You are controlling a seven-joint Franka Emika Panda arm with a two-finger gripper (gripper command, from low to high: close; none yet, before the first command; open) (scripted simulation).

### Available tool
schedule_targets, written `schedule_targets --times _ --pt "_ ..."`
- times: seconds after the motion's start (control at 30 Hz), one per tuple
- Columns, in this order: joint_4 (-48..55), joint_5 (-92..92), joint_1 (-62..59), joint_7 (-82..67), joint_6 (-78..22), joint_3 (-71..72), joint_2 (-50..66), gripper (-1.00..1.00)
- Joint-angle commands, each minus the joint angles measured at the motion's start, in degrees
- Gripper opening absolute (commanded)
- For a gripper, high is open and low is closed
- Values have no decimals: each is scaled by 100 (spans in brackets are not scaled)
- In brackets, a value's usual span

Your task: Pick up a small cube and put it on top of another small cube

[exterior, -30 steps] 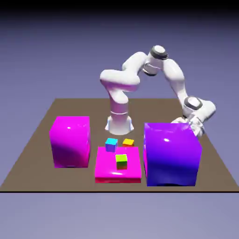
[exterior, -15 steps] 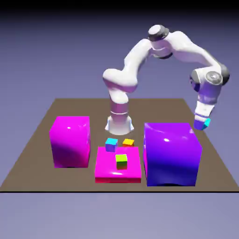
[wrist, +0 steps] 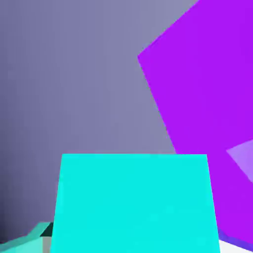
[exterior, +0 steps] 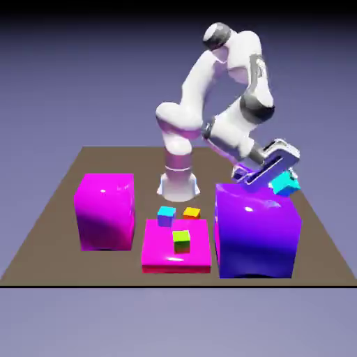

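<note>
My gripper (exterior: 282, 177) is shut on the small teal-cyan cube (exterior: 286, 185), held in the air just above the back right corner of the big purple block (exterior: 256, 230). The hand is tilted, fingers pointing toward the exterior view's right. In the hand view the teal cube (wrist: 136, 202) fills the lower middle and hides the fingertips, with the purple block (wrist: 207, 113) at the right. A small cube with cyan top and purple-blue sides (exterior: 166, 215) sits on the back edge of the flat magenta slab, and a small orange cube (exterior: 192, 213) sits on the table behind the slab (exterior: 157, 254). A small green-yellow cube (exterior: 181, 241) rests on that slab.
A tall magenta block (exterior: 105, 210) stands at the exterior view's left. The robot's base (exterior: 178, 183) rises at the far middle of the brown table (exterior: 63, 188).
The arm lifted the teal cube from behind the purple block, swung high at the right, then folded and tilted, bringing the cube to just above the purple block's back right corner.
</note>
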Motion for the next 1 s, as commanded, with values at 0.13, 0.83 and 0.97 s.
schedule_targets --times 0.13,0.83,0.97 --pt "-566 1113 -209 1250 359 -420 380 -100" --pt "-2042 3809 -718 3294 2475 -1197 2117 -100" --pt "-1747 3970 -723 2518 2810 -1319 2947 -100"
